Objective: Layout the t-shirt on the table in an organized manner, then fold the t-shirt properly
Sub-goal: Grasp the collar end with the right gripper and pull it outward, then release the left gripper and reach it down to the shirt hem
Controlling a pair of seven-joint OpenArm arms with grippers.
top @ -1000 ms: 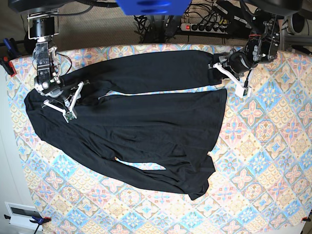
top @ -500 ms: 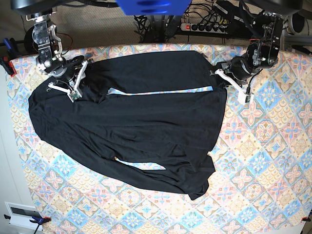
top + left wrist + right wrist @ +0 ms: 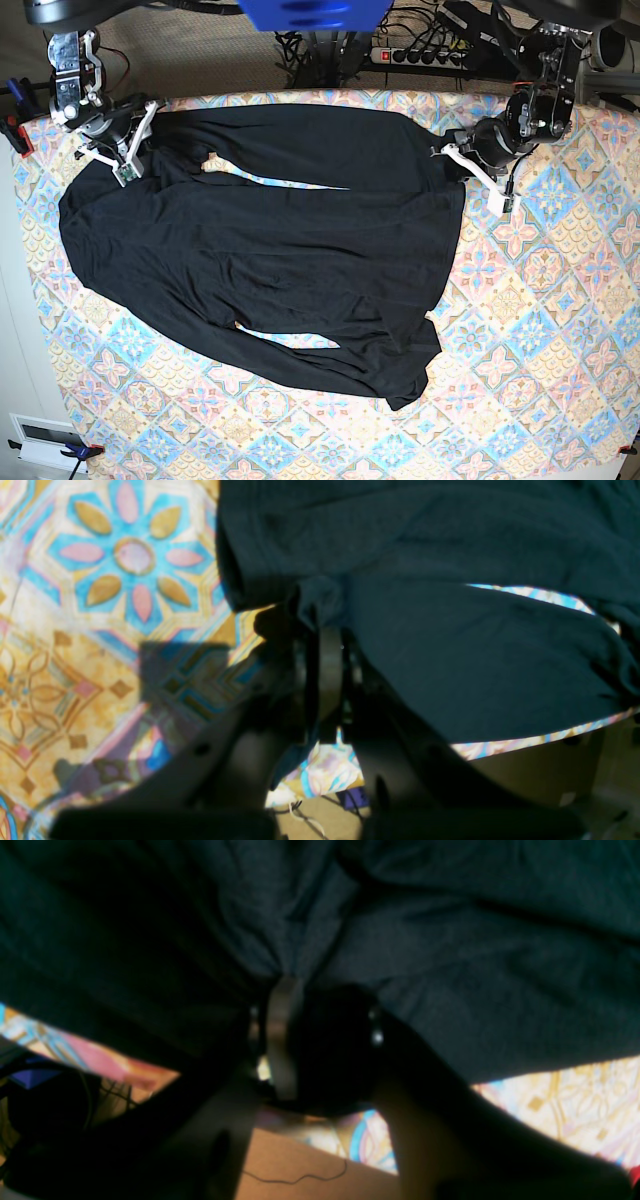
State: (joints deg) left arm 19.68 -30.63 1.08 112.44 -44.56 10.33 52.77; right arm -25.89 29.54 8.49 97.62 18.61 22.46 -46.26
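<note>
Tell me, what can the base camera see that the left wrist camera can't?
Only the base view shows the whole black t-shirt spread across the table, both arms at its far corners with the right tool, and the power strip behind. Only the left wrist view shows, close up, the left tool pinching a bunched fold of fabric, with floor beneath the table edge. Both show black cloth on the flowery tablecloth.

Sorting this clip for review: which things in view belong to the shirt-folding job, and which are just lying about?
Job:
t-shirt
table
left gripper
right gripper

Lying about:
power strip behind the table
white box beside the table's near corner
</note>
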